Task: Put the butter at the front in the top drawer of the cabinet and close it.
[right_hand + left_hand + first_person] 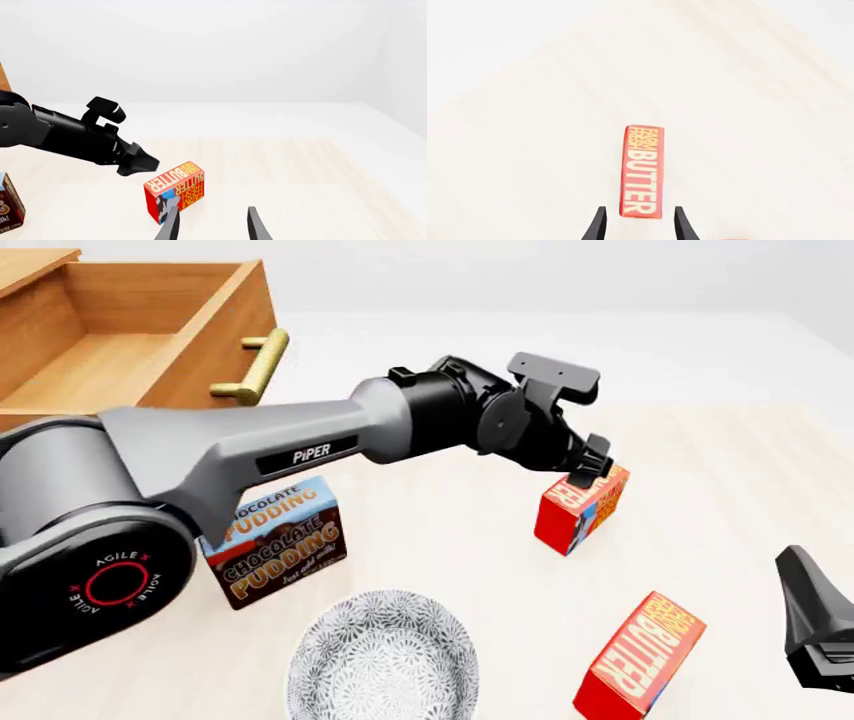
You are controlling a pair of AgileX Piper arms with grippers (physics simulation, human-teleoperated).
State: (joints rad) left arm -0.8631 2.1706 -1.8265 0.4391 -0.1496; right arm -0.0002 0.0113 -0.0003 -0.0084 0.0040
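While the top drawer (120,335) stands open, the left gripper (591,472) hovers over the farther butter (583,508) upright on the surface (747,490), fingers (596,225) spread; right fingers (256,224) spread too.

Pudding box (283,540), patterned plate (384,662), table (747,480).

Bright, even, diffuse light fills all three renders, washing the pale table (747,470) nearly white. Shadows are faint and soft. Everything is sharp, without blur or edge distortion.
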